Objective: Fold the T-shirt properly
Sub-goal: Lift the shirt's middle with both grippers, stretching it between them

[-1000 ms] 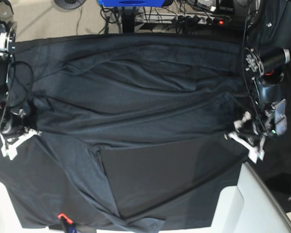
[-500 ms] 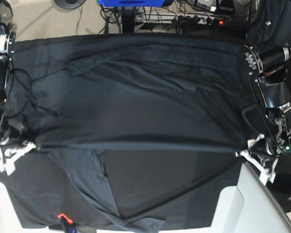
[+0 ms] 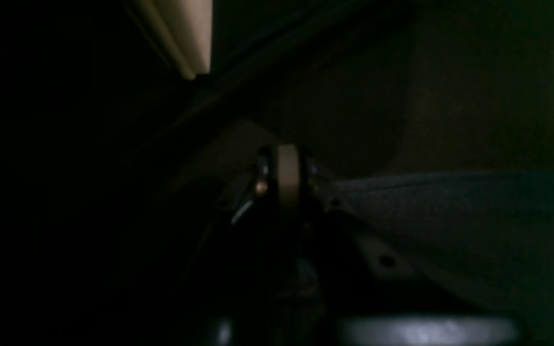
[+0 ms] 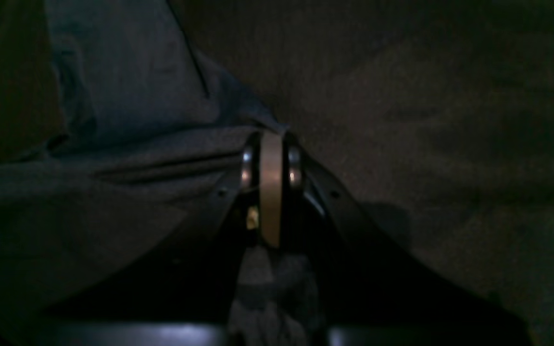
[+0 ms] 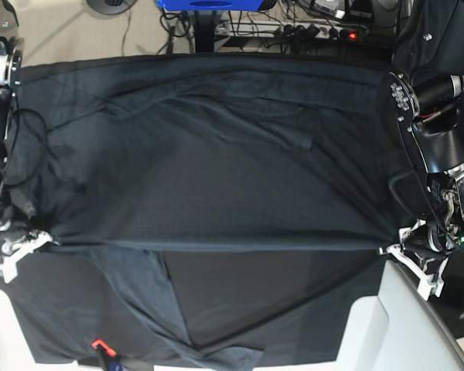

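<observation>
T-shirt (image 5: 209, 170): large, dark slate grey knit, spread wide over black tablecloth (image 5: 255, 294) on bench, covering far and middle part. Few soft wrinkles near far edge. Near edge of shirt pulled into one straight taut line from left side to right side of bench. Left claw (image 5: 408, 259): jaws together, clamped on shirt corner at one end of line. Right claw (image 5: 19, 246): jaws together, clamped on corner at other end.
</observation>
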`<state>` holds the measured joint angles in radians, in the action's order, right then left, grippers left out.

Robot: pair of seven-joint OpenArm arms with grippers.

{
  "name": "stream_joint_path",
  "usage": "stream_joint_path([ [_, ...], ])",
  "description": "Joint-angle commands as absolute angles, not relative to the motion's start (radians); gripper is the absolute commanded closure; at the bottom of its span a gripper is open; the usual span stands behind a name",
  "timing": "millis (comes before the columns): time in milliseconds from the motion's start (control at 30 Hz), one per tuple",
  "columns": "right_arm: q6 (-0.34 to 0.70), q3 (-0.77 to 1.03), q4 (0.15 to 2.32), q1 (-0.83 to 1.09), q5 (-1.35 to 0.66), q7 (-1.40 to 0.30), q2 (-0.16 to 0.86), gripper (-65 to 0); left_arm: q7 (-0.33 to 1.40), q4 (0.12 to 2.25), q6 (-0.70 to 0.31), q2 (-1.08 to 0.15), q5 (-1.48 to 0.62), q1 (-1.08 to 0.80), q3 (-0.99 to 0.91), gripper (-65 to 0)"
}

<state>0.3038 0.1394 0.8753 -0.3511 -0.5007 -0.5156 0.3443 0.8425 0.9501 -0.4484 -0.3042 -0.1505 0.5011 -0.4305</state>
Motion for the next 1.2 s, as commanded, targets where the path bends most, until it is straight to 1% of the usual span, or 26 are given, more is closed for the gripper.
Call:
stream_joint_path([
  [0,0.309,0.142,0.883,-0.374,-0.509,-0.493,0.364,-0.2,0.823,0.972,-0.449,-0.321,-0.159,0.530,-0.433,0.0],
  [100,0.351,0.142,0.883,-0.371,-0.498,-0.493,0.360,-0.2,0.823,0.984,-0.450,-0.320,-0.191,0.501,-0.432,0.0],
  [233,0.360,0.143,0.883,-0.371,-0.363,-0.493,0.334,-0.2,0.823,1.007,-0.450,-0.335,-0.317,0.444,-0.424,0.0],
  [367,0.360,0.145,0.883,-0.371,-0.269,-0.493,0.318,-0.2,0.823,1.029,-0.449,-0.337,-0.346,0.395,-0.424,0.0],
  [500,0.360,0.145,0.883,-0.351,-0.260,-0.493,0.308,0.0,0.825,1.092,-0.449,-0.335,-0.348,0.344,-0.424,0.0],
  [967,0.360,0.143,0.891,-0.352,-0.259,-0.496,0.308,0.0,1.007,1.302,-0.449,-0.334,-0.348,0.326,-0.424,0.0],
  [1167,0.360,0.145,0.892,-0.351,-0.259,-0.596,0.308,0.0,1.029,1.346,-0.449,-0.318,-0.349,0.257,-0.423,0.0],
])
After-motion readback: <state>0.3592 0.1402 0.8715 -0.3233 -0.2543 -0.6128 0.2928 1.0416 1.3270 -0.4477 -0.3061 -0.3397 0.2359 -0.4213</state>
